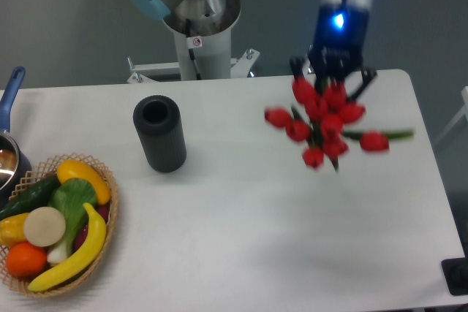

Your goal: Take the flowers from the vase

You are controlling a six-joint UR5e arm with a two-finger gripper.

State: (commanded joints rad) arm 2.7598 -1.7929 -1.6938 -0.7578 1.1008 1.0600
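The flowers point(322, 126), a bunch of red tulip buds with green stems and a leaf sticking out to the right, hang above the right half of the table. My gripper point(330, 82) comes down from above and is shut on the bunch; its fingertips are buried among the buds. The black cylindrical vase point(159, 134) stands upright at the left centre of the table with nothing in its round mouth, well to the left of the gripper.
A wicker basket point(108, 226) with toy fruit and vegetables sits at the front left corner. A pot with a blue handle point(10, 94) is at the left edge. The arm's base column point(196, 23) rises behind the table.
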